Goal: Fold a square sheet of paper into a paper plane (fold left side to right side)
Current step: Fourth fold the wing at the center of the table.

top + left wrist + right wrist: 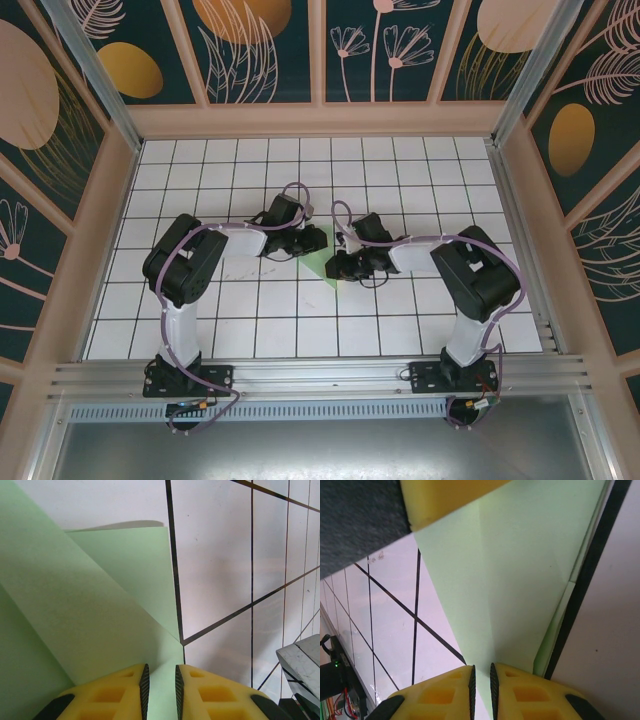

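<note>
Folded green paper plane (325, 262) flat on tiled desk (250, 330), mid-desk between both arms. Left pincer (160, 685) nearly closed, over the paper. Right pincer (481, 685) likewise narrow, also over the paper; contact hard to confirm.

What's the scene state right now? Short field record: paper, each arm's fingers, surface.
paper: light green sheet, partly folded with diagonal creases, lying on the tiles between the two arms
left fingers: yellow pads nearly closed, the flat of the paper showing beneath the narrow gap
right fingers: yellow pads nearly closed, the paper's edge running into the gap
hold: neither looks pinched on the paper
surface: white tiled floor with dark grid lines
fold progress: layers overlap, no finished dart shape yet
</note>
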Robot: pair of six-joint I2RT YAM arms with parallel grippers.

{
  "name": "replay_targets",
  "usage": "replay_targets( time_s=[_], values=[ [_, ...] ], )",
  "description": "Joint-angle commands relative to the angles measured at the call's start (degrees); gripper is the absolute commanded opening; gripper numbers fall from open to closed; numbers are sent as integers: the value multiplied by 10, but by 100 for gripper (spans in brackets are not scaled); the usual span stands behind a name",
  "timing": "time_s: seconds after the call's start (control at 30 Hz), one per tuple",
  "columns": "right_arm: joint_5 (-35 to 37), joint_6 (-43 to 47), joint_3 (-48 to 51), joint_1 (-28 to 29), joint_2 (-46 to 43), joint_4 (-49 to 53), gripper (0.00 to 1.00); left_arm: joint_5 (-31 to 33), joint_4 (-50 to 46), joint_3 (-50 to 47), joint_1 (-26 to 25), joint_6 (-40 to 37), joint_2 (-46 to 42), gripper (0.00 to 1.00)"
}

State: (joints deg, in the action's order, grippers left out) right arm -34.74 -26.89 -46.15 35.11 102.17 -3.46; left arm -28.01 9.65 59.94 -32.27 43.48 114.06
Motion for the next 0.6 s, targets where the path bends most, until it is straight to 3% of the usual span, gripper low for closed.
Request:
replay_targets(
  time_s=[0.0,0.57],
  values=[
    [22,18,-5,8,5,57,20,37,-54,-21,-2,-16,27,25],
    [55,58,7,24,-21,154,21,40,-58,-18,-2,-18,31,25]
  ],
)
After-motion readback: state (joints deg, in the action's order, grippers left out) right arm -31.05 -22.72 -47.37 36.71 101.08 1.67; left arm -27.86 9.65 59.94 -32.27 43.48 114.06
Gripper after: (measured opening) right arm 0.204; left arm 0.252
